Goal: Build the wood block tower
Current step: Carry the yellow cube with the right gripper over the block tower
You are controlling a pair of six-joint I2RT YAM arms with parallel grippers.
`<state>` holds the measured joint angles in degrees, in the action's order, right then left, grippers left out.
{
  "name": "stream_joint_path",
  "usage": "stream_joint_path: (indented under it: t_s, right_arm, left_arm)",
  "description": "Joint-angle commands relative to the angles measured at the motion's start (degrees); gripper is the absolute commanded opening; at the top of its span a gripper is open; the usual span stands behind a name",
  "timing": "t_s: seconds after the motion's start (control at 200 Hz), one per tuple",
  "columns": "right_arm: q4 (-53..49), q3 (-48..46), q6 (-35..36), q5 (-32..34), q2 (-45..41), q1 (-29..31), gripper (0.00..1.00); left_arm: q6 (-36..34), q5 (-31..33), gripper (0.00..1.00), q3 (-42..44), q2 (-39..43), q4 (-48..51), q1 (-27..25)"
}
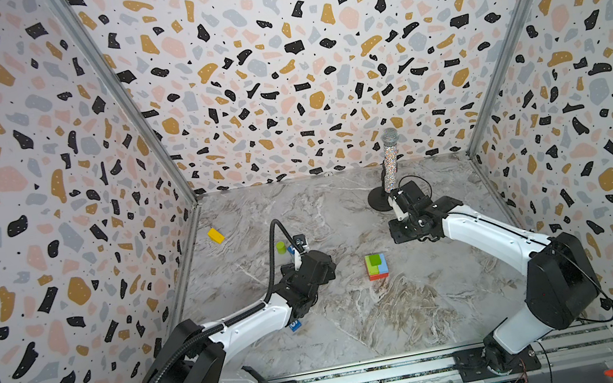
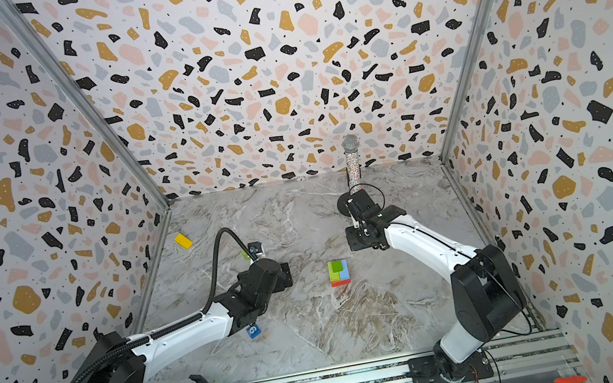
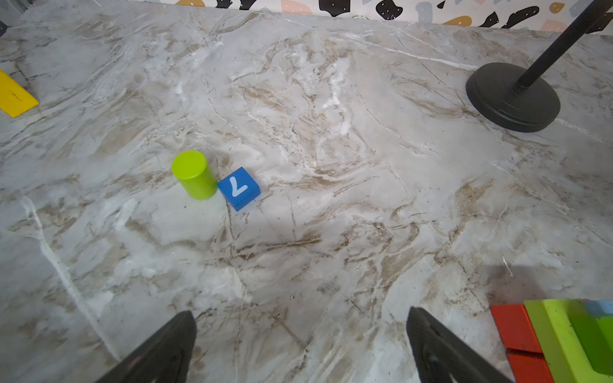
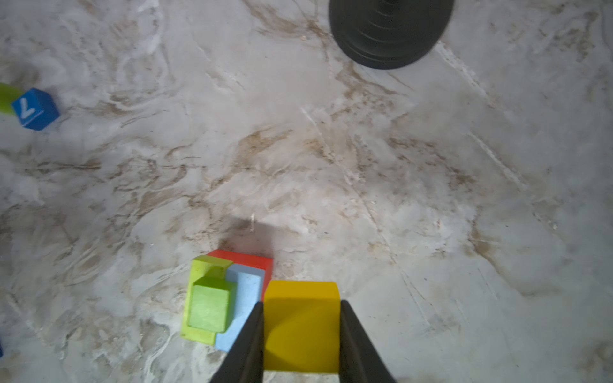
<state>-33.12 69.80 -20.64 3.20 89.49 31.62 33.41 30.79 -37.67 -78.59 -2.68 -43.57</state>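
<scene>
Between right jaws, partly-hidden yellow block (image 4: 302, 326)

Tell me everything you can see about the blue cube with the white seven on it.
The blue cube is a small, dark blue painted block, wooden by its look, with a white 7 on its top face. It sits flat on the marble-patterned table, unstacked, one corner turned toward the upright lime green cylinder beside it; they look to touch or nearly so. The left claw, open, is apart from it.
</scene>
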Motion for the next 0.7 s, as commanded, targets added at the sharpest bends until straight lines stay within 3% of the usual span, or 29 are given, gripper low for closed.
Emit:
stream_joint_path:
  t_s: [0.0,0.696]
  right_arm:
    - [-2.8,3.1,-1.7,2.5,1.5,3.0,0.31]
    - [-1.3,2.3,-5.1,3.0,4.7,9.6,0.3]
  left_arm:
    - [-0.9,1.6,1.0,1.1,0.1,-1.8,-0.1]
    - [-0.3,-0.5,1.0,2.1,1.3,-2.2,1.7]
